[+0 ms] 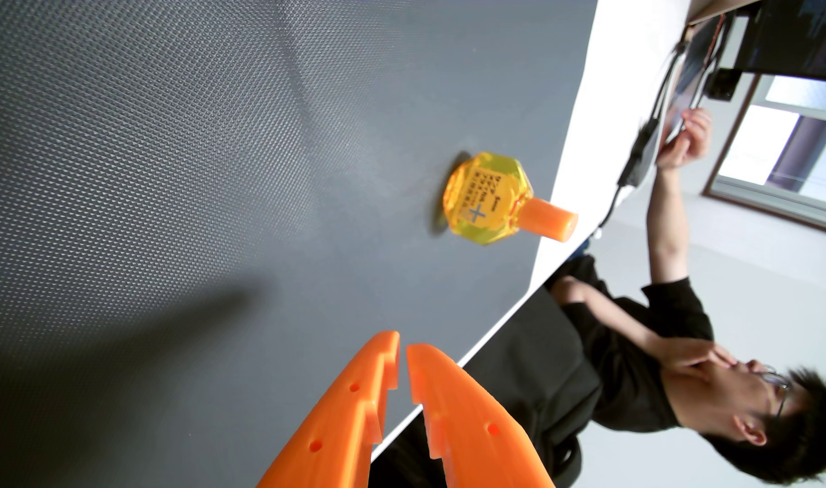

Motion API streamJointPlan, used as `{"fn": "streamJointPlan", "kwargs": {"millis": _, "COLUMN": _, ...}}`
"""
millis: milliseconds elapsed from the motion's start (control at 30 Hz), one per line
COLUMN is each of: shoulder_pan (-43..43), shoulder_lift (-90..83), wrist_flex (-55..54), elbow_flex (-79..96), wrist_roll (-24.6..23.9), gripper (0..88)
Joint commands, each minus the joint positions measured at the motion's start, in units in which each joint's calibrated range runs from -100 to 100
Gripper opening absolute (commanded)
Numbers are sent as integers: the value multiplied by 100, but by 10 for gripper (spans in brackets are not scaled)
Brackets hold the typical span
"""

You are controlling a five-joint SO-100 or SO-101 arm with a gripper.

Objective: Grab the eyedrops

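My gripper (pixel 402 347) hangs empty, orange fingers nearly pressed together; the eyedrops bottle (pixel 488 199) stands well ahead on the grey mat (pixel 167 164), near its edge. Unless I spread first, I'd probably knock it over

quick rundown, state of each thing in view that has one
yellow faceted eyedrop bottle: upright on the mat, orange cap on, not gripped
orange two-finger gripper: nearly shut, holding nothing, short of the bottle
dark textured mat: flat on the white table
white table: partly covered by the mat
person in a black shirt: beyond the table, one hand raised to a device
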Motion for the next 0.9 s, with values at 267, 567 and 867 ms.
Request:
{"fn": "streamJointPlan", "kwargs": {"millis": 267, "shoulder_pan": 124, "shoulder_lift": -42, "wrist_flex": -24, "elbow_flex": 11, "wrist_roll": 5, "gripper": 11}}
{"fn": "streamJointPlan", "kwargs": {"millis": 567, "shoulder_pan": 133, "shoulder_lift": -51, "wrist_flex": -93, "elbow_flex": 29, "wrist_roll": -16, "gripper": 12}}
{"fn": "streamJointPlan", "kwargs": {"millis": 867, "shoulder_pan": -516, "shoulder_lift": -34, "wrist_flex": -414, "elbow_flex": -773, "wrist_roll": 42, "gripper": 11}}
